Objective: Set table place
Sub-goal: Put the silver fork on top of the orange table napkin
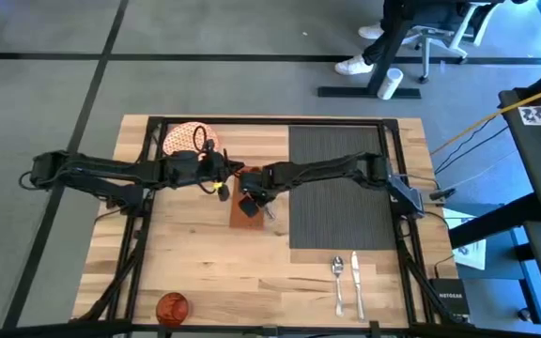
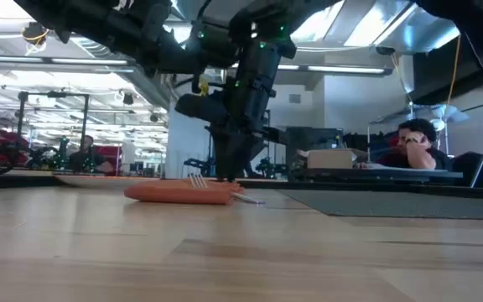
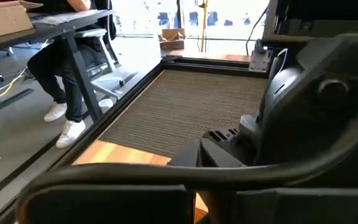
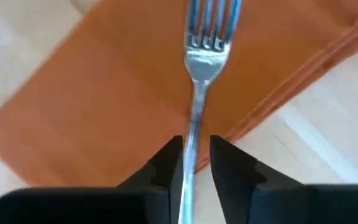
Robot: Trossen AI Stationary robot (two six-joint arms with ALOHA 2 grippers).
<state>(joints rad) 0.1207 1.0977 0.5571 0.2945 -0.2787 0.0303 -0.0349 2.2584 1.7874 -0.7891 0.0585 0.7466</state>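
Note:
A long brown napkin (image 1: 246,210) lies flat on the light-wood table (image 1: 195,253), just left of the dark grey ribbed placemat (image 1: 341,183). My right gripper (image 4: 194,171) hovers over the napkin's near end, open around a silver fork (image 4: 205,43) whose tines reach out over the napkin (image 4: 104,106). My left gripper (image 1: 219,178) waits close by on the napkin's far left side. The orange-patterned plate (image 1: 184,139) sits at the far left. A spoon (image 1: 337,280) and a knife (image 1: 355,280) lie near the front edge, and the small orange cup (image 1: 172,306) stands at the front left. My right gripper has the fork's handle (image 4: 192,146) between its two open fingers (image 4: 166,168), which lie along the handle. The tines (image 2: 198,179) stick out ahead of the fingertips, just above the napkin's top. The handle runs on between the fingers.
Black metal rails (image 1: 148,169) run along the table's edges. A person sits behind a desk (image 2: 409,147) beyond the table, and the same person's legs (image 3: 67,93) show past the far edge. Bare wood (image 1: 252,282) lies between the cup and the cutlery.

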